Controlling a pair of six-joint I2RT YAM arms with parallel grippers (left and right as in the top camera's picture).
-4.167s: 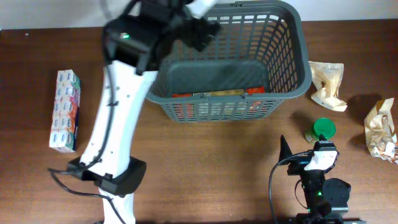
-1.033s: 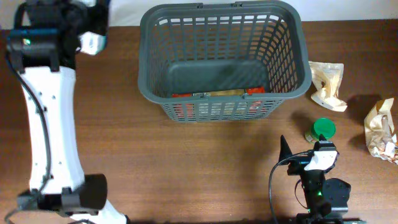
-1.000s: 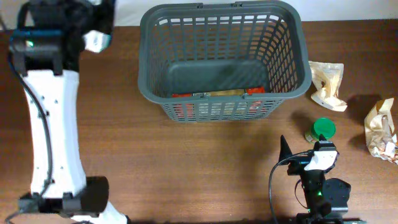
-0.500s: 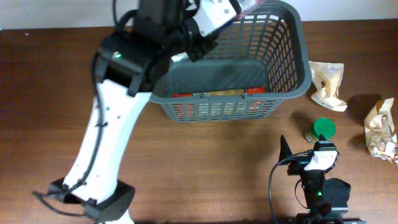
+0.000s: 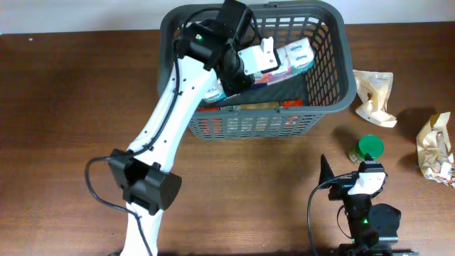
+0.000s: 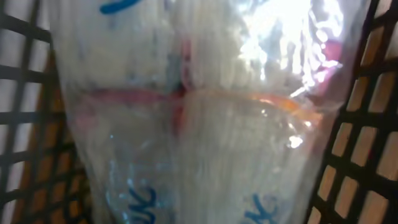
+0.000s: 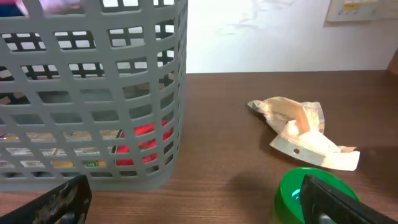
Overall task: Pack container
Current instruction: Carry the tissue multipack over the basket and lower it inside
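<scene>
The container [image 5: 347,75] is a dark grey slotted basket at the back of the table. My left gripper [image 5: 254,62] reaches down into it, shut on a long plastic-wrapped white pack with blue print [image 5: 293,55]. The pack lies slantwise inside the basket. It fills the left wrist view [image 6: 199,124], hiding the fingers, with basket lattice [image 6: 367,124] at both sides. My right gripper [image 5: 355,179] rests open near the table's front edge. In its wrist view nothing sits between its fingers [image 7: 193,211], and the container [image 7: 93,93] stands ahead on the left.
Flat red and yellow packets [image 5: 249,107] lie on the basket floor. A green-lidded jar [image 5: 369,148] stands just ahead of the right gripper, close to its right finger [image 7: 329,199]. Two crumpled paper bags [image 5: 375,96] [image 5: 435,146] lie to the right.
The left arm has swung from the table's far left to the basket, carrying the pack, and lowered it inside. The right arm has not moved.
</scene>
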